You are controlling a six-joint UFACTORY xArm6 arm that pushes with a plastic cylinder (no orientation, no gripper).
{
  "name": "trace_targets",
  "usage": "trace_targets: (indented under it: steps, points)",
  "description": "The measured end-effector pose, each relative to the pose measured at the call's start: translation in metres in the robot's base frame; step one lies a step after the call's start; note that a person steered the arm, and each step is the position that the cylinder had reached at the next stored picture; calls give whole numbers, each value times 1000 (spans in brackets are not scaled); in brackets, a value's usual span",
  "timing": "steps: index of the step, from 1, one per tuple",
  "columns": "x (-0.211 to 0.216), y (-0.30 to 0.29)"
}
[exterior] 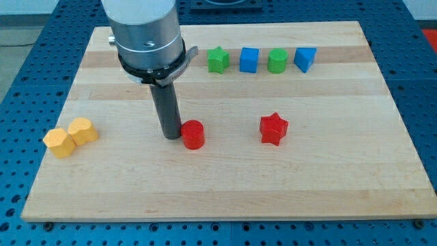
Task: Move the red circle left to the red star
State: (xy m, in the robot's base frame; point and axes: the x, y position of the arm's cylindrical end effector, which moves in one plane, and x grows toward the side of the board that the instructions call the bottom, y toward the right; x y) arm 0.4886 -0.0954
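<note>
Red circle [193, 134] touching my tip [171, 136], left of red star [274, 128]; no grasping tool visible.

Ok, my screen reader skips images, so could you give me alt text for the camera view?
My tip rests against the view's left side of the red circle on a wooden board, with the red star further right, apart from it. A green star, blue cube, green cylinder and blue wedge line the top; two yellow blocks sit at left.
</note>
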Motion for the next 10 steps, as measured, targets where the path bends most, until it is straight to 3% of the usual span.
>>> trace_targets:
  steps: [1,2,6,9,10]
  points:
    - [27,-3]
    - [27,-3]
    - [4,57]
    - [-23,32]
    - [-28,55]
